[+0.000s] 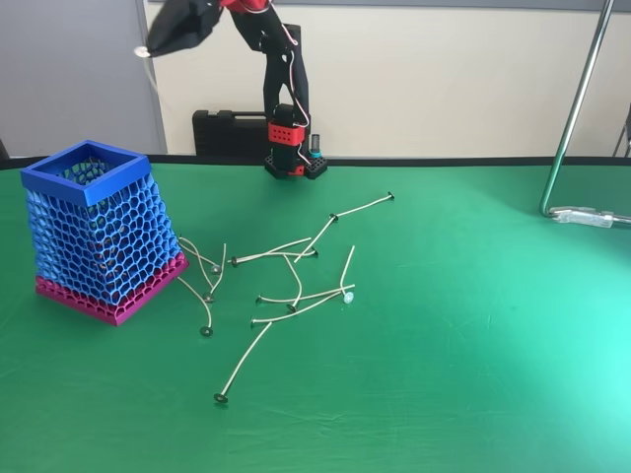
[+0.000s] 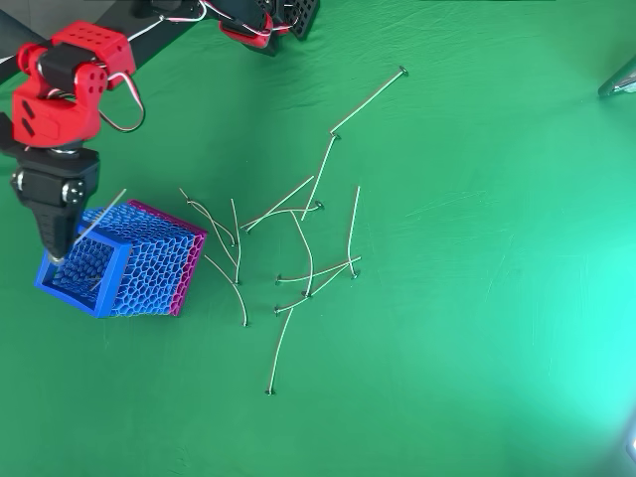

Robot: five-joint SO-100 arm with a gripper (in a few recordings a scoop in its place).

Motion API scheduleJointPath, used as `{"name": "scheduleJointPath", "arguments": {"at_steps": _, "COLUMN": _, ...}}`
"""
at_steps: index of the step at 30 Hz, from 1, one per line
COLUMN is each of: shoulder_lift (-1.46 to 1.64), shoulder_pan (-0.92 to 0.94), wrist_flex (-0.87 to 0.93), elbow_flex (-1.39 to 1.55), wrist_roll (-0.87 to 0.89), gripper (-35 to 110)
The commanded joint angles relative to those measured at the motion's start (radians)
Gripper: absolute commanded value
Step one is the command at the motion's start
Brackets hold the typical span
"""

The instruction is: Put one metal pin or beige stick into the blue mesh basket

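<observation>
The blue mesh basket [image 1: 59, 180] stands at the table's left, tall, with a solid blue square rim [image 2: 113, 282] and a magenta base. High above it, my gripper [image 1: 148, 49] points nearly sideways over the left edge of the opening [image 2: 58, 253]. It is shut on a thin metal pin [image 2: 102, 212], which slants up and to the right from the fingertips across the basket's top. The pin's small round head [image 1: 143, 51] shows at the gripper's tip. Several more loose pins [image 1: 296, 296] lie tangled on the green cloth to the right of the basket [image 2: 298, 238].
The arm's red and black base [image 1: 294, 158] sits at the table's back edge, beside a black case [image 1: 227, 133]. A metal stand pole [image 1: 577, 108] with a clamp [image 1: 592, 217] rises at the right. The green cloth in front and to the right is bare.
</observation>
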Motion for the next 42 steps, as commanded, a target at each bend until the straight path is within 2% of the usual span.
{"name": "scheduleJointPath", "arguments": {"at_steps": 1, "shoulder_lift": -0.031, "shoulder_pan": 0.066, "wrist_flex": 0.003, "elbow_flex": -0.104, "wrist_roll": -0.02, "gripper": 1}}
{"name": "scheduleJointPath", "arguments": {"at_steps": 16, "shoulder_lift": -0.33, "shoulder_pan": 0.098, "wrist_flex": -0.078, "elbow_flex": -0.356, "wrist_roll": -0.16, "gripper": 1}}
{"name": "scheduleJointPath", "arguments": {"at_steps": 23, "shoulder_lift": -0.42, "shoulder_pan": 0.107, "wrist_flex": -0.107, "elbow_flex": -0.318, "wrist_roll": -0.212, "gripper": 1}}
{"name": "scheduleJointPath", "arguments": {"at_steps": 42, "shoulder_lift": -0.434, "shoulder_pan": 0.15, "wrist_flex": -0.069, "elbow_flex": -0.218, "wrist_roll": -0.229, "gripper": 1}}
